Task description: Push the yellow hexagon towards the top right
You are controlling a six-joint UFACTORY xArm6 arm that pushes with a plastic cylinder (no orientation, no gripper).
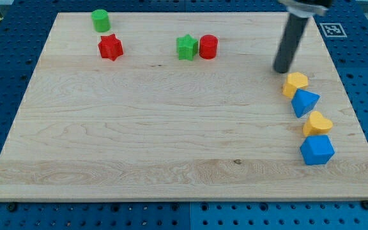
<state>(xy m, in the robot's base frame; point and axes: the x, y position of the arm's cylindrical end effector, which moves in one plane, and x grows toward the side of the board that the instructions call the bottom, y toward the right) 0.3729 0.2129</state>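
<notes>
My tip [281, 70], the tool's lower end, rests on the worktop [171, 128] near the view's right. It is a plain rod with nothing to open or close, and it clamps on nothing. The yellow hexagon [294, 83] lies just beside the tip, toward the view's bottom right, a slight gap between them. Touching the hexagon below is a blue block [305, 102], its shape unclear, then a yellow heart [317, 123] and a blue cube [316, 150]. Well apart, along the view's top, sit a red cylinder [208, 46], green star [186, 47], red star [110, 47] and green cylinder [100, 20]. No readable writing shows.
</notes>
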